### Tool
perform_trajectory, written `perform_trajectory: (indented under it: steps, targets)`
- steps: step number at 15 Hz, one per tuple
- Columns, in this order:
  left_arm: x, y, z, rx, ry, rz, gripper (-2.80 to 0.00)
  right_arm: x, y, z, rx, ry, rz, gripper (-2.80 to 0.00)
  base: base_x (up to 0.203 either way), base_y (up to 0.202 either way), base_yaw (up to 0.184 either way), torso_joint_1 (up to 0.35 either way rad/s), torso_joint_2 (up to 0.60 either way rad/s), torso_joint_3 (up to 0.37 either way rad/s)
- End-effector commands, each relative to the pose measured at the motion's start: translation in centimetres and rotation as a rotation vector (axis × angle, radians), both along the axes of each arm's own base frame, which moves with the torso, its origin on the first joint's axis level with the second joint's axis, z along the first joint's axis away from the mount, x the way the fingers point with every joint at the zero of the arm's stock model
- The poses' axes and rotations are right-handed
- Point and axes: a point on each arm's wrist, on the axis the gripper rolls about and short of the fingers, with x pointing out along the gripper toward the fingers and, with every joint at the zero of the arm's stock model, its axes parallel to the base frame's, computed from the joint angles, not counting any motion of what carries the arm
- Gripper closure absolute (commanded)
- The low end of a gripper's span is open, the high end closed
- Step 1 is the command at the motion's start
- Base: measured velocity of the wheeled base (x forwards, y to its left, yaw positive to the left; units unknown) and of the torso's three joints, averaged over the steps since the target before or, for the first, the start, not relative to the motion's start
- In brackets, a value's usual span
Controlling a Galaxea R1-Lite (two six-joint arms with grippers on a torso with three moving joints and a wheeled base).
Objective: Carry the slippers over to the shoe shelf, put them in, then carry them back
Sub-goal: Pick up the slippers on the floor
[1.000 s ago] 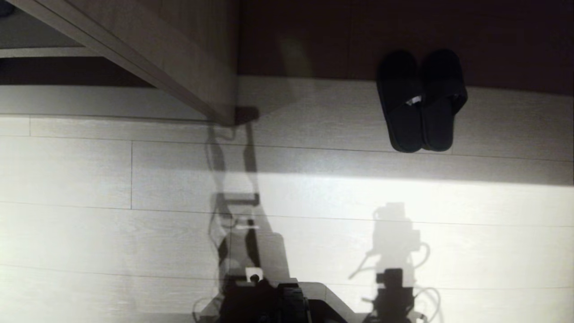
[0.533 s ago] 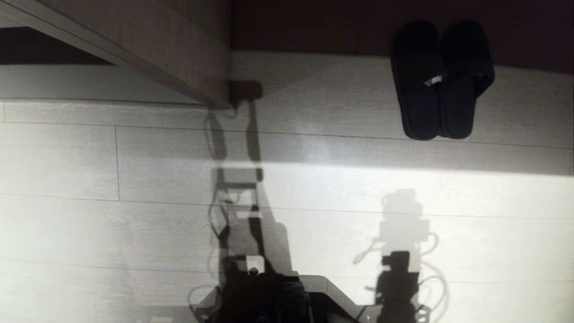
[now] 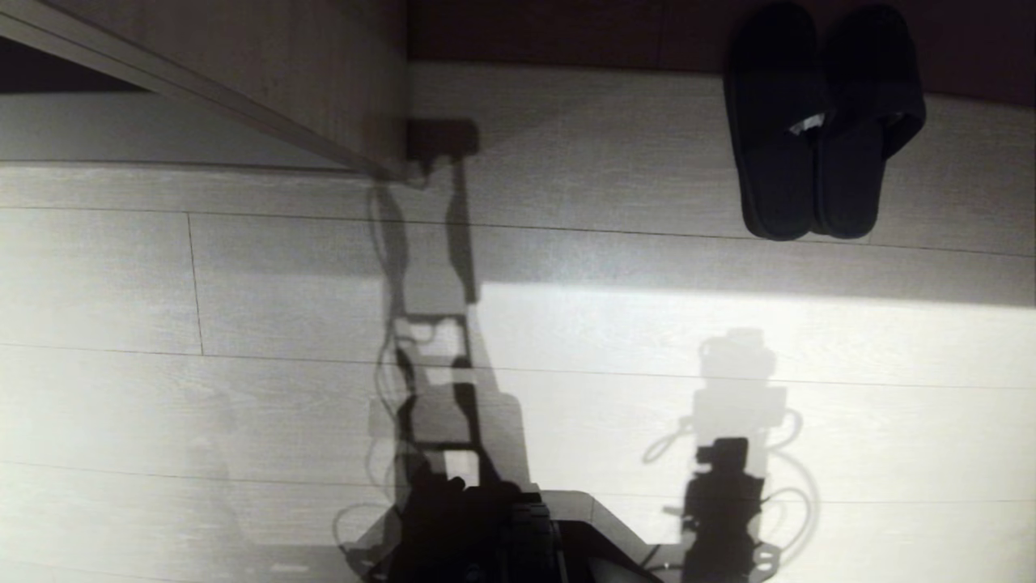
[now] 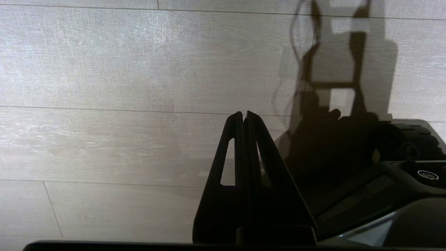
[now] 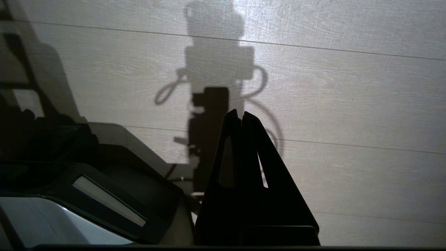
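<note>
Slippers (image 3: pixel 821 121) lie paired on the floor — both grippers closed.

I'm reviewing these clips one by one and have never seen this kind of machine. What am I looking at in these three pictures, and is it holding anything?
This is a wheeled robot with two arms. The wide picture comes from a camera on its head, looking down at a pale wood-look floor. At the top right, a pair of black slippers lies side by side on the pale floor, toes toward the dark strip at the top; one has a small white tag. The upright board at the upper left is the shelf's divider. The dark shapes on the floor are only the robot's shadows.

The other two pictures come from cameras on the wrists, behind the fingers. The left hand and the right hand both show as black pointed fingers pressed together over bare floor. Both are shut and hold nothing; neither is near the slippers.
</note>
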Motion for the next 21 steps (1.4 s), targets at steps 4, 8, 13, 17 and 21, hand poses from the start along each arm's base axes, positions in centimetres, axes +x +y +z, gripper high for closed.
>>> perform_trajectory:
  steps: [4,8,13,17,21]
  targets:
    - [0.01,0.0,-0.01,0.0,0.001,0.0,0.0,0.0,0.0,-0.01,0.0,0.001,0.0,0.0,0.0,0.0,0.0,0.0,0.0,0.0]
    - [0.0,0.0,0.02,0.0,0.001,0.0,0.0,0.0,0.0,-0.01,0.0,0.001,0.0,0.0,0.0,0.0,0.0,0.0,0.0,0.0]
    - [0.01,0.0,-0.01,0.0,0.001,0.0,0.0,0.0,0.0,-0.01,0.0,0.001,0.0,0.0,0.0,0.0,0.0,0.0,0.0,0.0]
    - [0.01,0.0,-0.03,0.0,0.003,0.0,0.0,0.0,0.0,-0.01,0.001,0.001,0.0,0.0,0.0,0.0,0.0,0.0,0.0,0.0]
    - [0.0,0.0,0.0,0.0,0.001,0.0,0.0,0.0,0.0,-0.01,0.0,0.001,0.0,0.0,0.0,0.0,0.0,0.0,0.0,0.0]
